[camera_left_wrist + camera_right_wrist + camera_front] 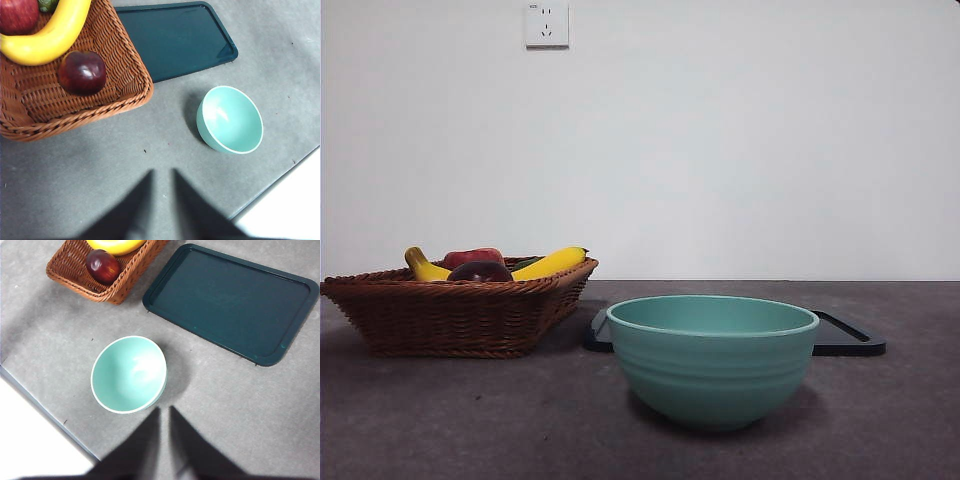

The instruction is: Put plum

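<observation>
The plum [480, 271] is dark maroon and glossy and lies in the wicker basket [450, 318] at the left, in front of a banana. It also shows in the left wrist view [82, 72] and the right wrist view [103, 266]. The empty teal bowl [712, 360] stands near the front middle of the table. My left gripper [163, 172] hangs high above bare table between basket [30, 107] and bowl [230, 119], jaws together and empty. My right gripper [165, 410] hangs high beside the bowl [129, 374], jaws together and empty. Neither arm shows in the front view.
The basket also holds yellow bananas [552, 263] and a brighter red fruit [472, 256]. A dark flat tray [850, 342] lies behind the bowl, empty [230, 300]. The table's front edge [280, 185] runs close by the bowl.
</observation>
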